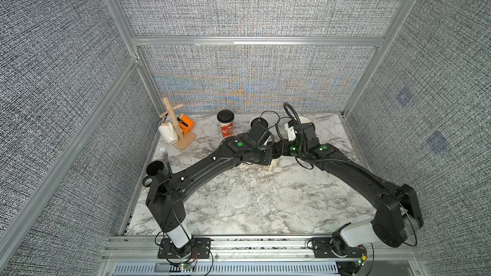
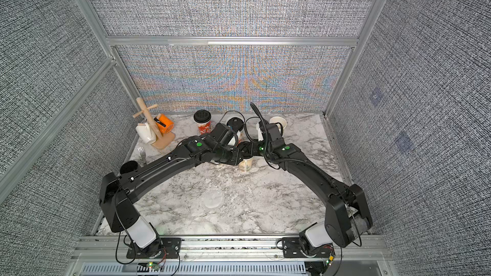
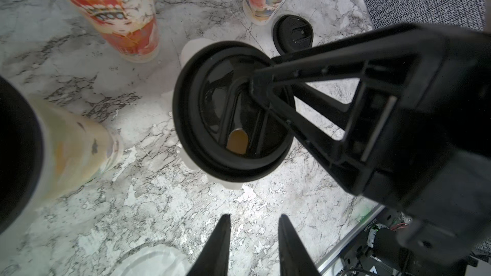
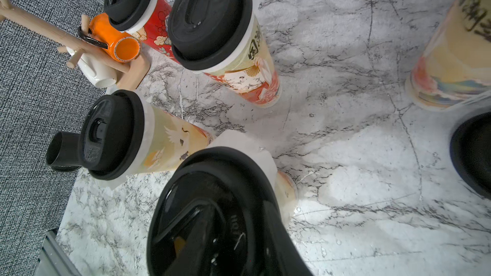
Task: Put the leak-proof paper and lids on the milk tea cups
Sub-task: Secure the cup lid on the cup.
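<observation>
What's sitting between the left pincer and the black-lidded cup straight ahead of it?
Nothing: in the left wrist view only bare marble tabletop separates the open left pincer from the lidded cup. A leak-proof paper disc lies beside the pincer.

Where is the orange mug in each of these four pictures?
Top view: orange mug at back left, on the wooden rack.
Top view: same place, same rack.
Left wrist: not in it.
Right wrist: mug on the rack.
Shared landmark: the wooden rack.
</observation>
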Robot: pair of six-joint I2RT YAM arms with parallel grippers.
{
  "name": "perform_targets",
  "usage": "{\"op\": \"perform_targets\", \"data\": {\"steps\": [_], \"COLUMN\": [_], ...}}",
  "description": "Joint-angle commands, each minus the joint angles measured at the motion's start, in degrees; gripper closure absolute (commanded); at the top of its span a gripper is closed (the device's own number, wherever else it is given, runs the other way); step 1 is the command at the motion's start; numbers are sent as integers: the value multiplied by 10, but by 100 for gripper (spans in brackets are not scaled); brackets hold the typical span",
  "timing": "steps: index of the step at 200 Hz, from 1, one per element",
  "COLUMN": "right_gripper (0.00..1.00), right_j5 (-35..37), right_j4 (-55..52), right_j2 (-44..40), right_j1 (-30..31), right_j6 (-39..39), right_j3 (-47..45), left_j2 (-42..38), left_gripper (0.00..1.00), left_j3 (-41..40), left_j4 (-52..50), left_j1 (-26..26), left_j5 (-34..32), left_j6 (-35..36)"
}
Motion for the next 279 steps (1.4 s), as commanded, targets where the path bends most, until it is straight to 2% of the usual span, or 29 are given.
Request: {"op": "perform_targets", "data": {"steps": [1, 163, 279], "right_gripper": [69, 71, 71], "right_j5": [-3, 0, -2], "right_j4": [-68, -65, -61], "right_j2": [0, -31, -35], "right_j1": [4, 16, 28], "right_j6": [18, 42, 53], "right_j3": [-10, -42, -52], "left_j2": [4, -1, 64], "left_gripper": [67, 70, 72], "left_j3": [-5, -39, 10], "left_j4": [30, 56, 17], "left_j1": [-1, 0, 2], "left_j5": [-9, -70, -113], "left_j6": [-18, -21, -12]}}
